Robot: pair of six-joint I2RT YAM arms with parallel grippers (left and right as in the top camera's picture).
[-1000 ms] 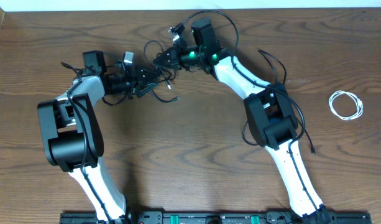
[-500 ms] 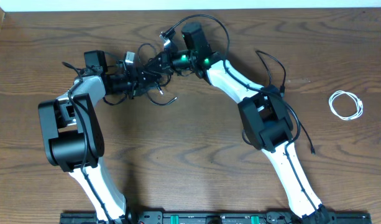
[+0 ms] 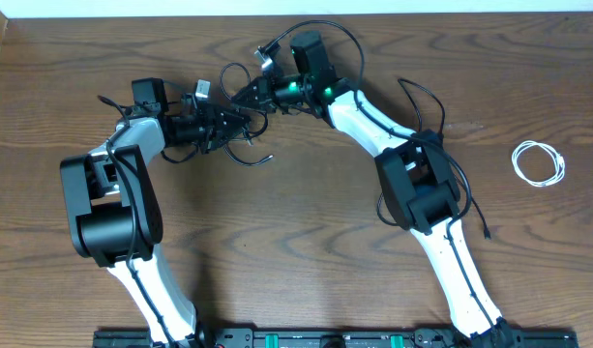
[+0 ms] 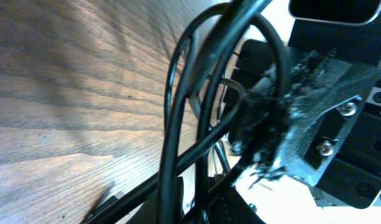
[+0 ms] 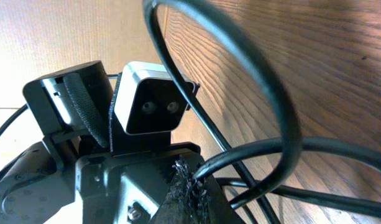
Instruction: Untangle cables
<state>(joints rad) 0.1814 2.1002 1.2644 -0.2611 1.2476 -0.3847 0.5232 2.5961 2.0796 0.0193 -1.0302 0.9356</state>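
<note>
Overhead view: left fingers (image 3: 222,122) are closing around the tangled black cables (image 3: 237,116) and right fingers pinch them; white cable (image 3: 539,162) coiled far right of them.

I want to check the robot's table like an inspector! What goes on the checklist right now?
Surface: brown wooden table.
Job's things: black cables tangled between the two grippers; white cable coiled by itself at the right.
Clutter: nothing seen.
Grippers: left gripper is in the tangle, grip unclear; right gripper is shut on the black cables.
Cables: thick arm cords loop off the right arm.
Surroundings: white strip past the far edge; black rail at the near edge.
</note>
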